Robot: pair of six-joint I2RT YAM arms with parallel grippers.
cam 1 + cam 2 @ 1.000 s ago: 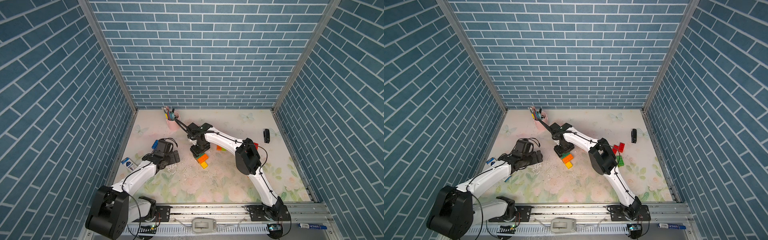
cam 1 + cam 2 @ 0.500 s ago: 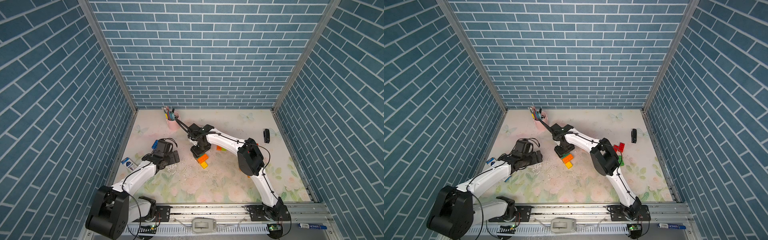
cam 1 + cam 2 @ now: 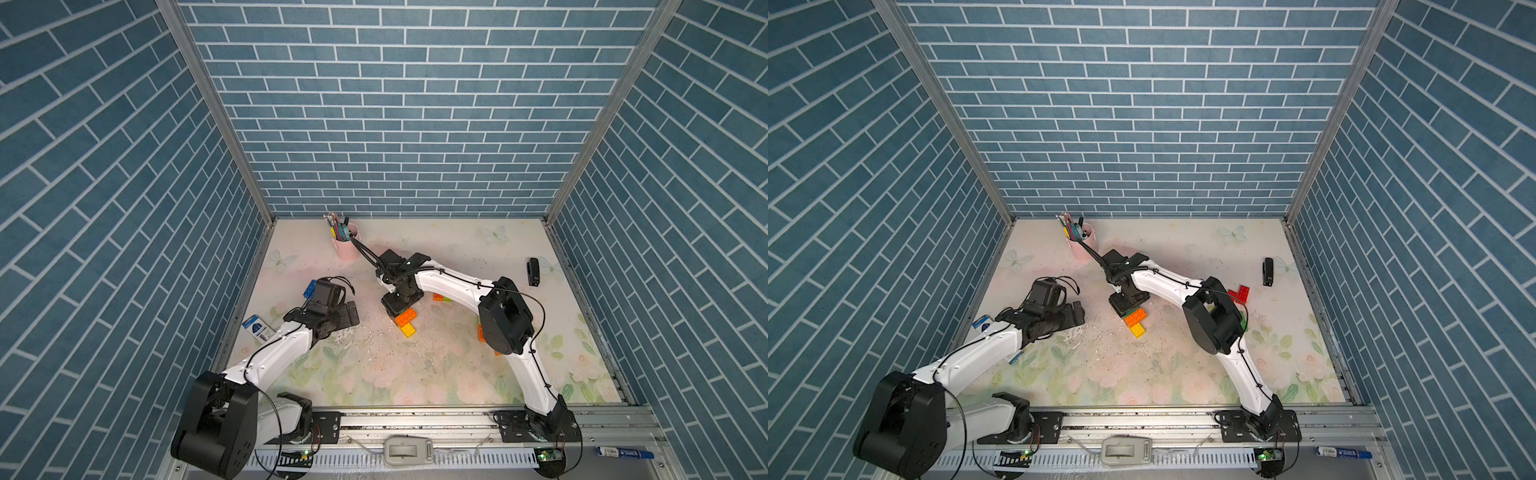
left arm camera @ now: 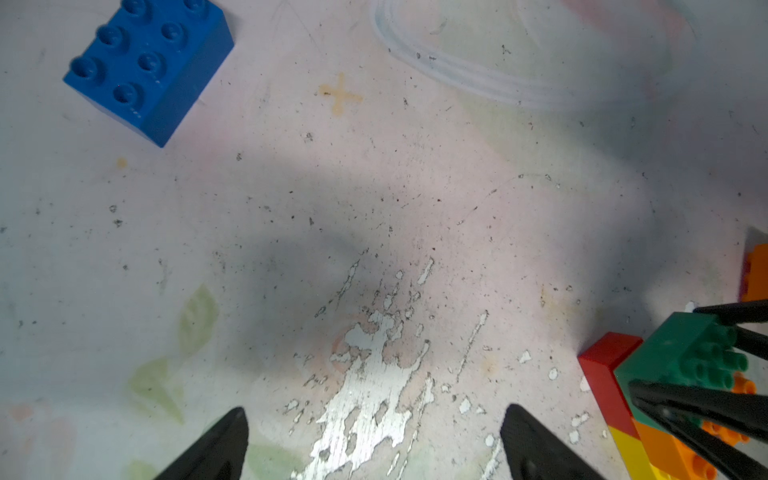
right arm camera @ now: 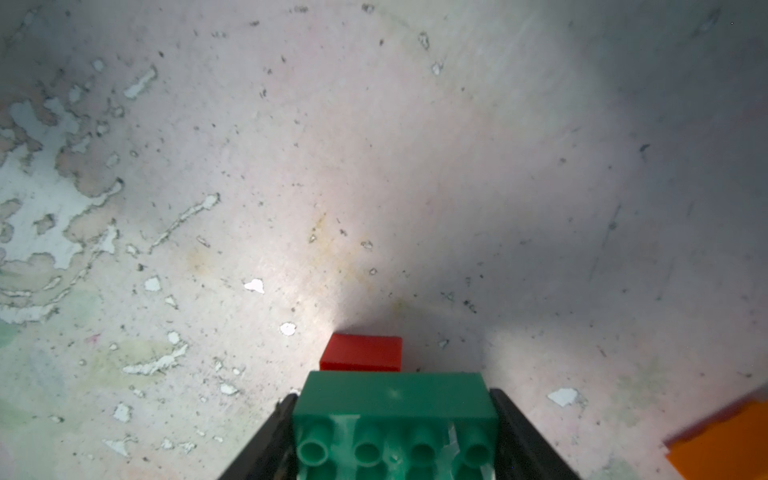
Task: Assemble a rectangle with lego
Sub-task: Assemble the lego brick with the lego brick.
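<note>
A dark green brick is clamped in the right claw, studs toward the wrist. It is held directly over a small cluster of a red brick, an orange brick and a yellow brick near the middle of the desk. Whether it already touches the red brick cannot be told. The left claw is spread wide and empty above bare desk, with a blue brick lying apart from it. More loose lego is seen beside the right arm. The placing step is judged to be in hand, early in the build. Next, the green brick would need to be squared with the studs beneath, pressed down until seated, and only then released.
</note>
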